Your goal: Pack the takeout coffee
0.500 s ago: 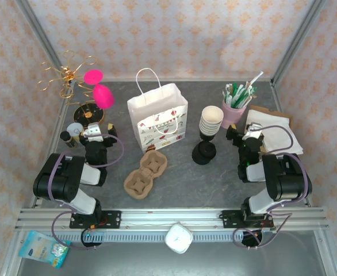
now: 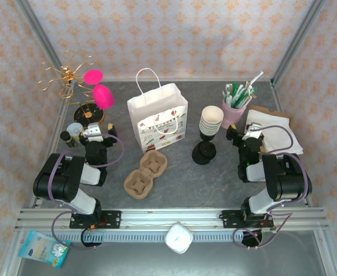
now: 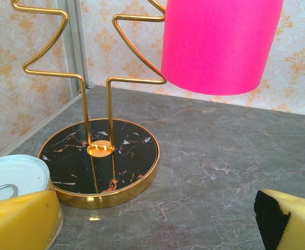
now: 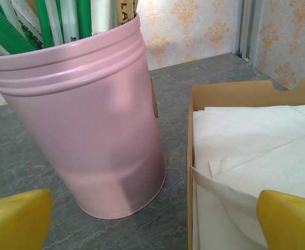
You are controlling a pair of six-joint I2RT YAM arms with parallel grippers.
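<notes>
1. The left gripper [image 3: 152, 223] has its yellow fingers spread, empty, facing a gold stand [image 3: 98, 159] and a can [image 3: 14, 176].
2. The right gripper [image 4: 152, 219] is likewise spread, before a pink tumbler [image 4: 85, 120].
3. The takeout coffee [image 2: 67, 138] cups stand right of the top view's centre, just beside the tumbler.

The bench [image 3: 236, 151] is veined grey. The gold stand [image 3: 109, 104] has a black marbled base [image 3: 126, 153] and hot-pink cup [image 3: 220, 47]. The tin [image 4: 85, 130] is pink, the right end effector [image 4: 152, 221] yellow.
</notes>
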